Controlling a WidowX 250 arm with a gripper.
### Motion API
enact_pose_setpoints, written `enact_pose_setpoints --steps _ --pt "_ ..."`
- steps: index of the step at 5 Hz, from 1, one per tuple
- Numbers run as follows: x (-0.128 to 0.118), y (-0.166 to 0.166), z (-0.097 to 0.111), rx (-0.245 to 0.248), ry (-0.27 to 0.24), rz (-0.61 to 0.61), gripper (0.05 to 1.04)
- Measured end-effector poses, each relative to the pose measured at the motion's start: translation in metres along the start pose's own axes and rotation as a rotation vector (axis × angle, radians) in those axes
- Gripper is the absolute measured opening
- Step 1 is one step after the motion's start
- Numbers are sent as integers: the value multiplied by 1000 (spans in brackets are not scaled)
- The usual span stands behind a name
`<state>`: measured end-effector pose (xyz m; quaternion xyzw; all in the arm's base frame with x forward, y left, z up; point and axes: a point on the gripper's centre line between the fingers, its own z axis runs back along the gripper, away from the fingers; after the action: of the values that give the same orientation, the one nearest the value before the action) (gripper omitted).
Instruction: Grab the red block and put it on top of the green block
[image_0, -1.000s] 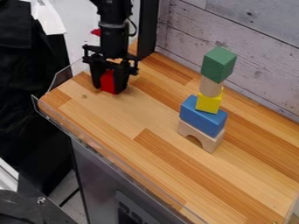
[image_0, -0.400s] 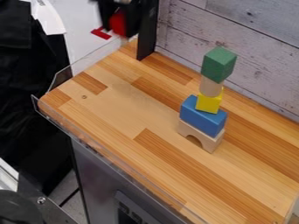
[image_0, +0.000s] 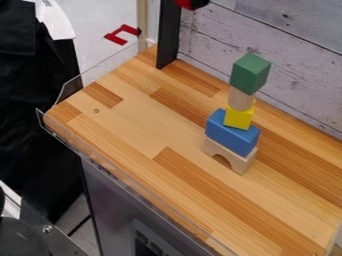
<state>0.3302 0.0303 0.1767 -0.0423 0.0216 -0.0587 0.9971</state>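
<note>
At the top edge of the view, left of the tower and higher than it, my gripper (image_0: 192, 6) is shut on the red block (image_0: 183, 3); only the lower end of each is in view. The green block (image_0: 250, 73) tops the tower, slightly turned. Beneath it come a round natural-wood piece (image_0: 240, 99), a yellow block (image_0: 239, 117), a blue block (image_0: 231, 133) and, at the bottom, a wooden arch (image_0: 229, 155) that stands on the wooden table (image_0: 133, 130).
A dark upright post (image_0: 168, 35) rises at the table's back left corner. Whitewashed boards (image_0: 294, 60) form the wall behind the tower. A clear low guard (image_0: 100, 162) runs along the front left edge.
My gripper has lifted the red block off the table's back left part, up to the top edge, then moved right past the post. The tower has stayed still.
</note>
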Motion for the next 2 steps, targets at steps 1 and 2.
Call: enact_pose_setpoints --steps 1,2 --pt "-5 -24 22 -19 -48 -70 583" --pt "-12 -36 17 -28 -15 -102 583"
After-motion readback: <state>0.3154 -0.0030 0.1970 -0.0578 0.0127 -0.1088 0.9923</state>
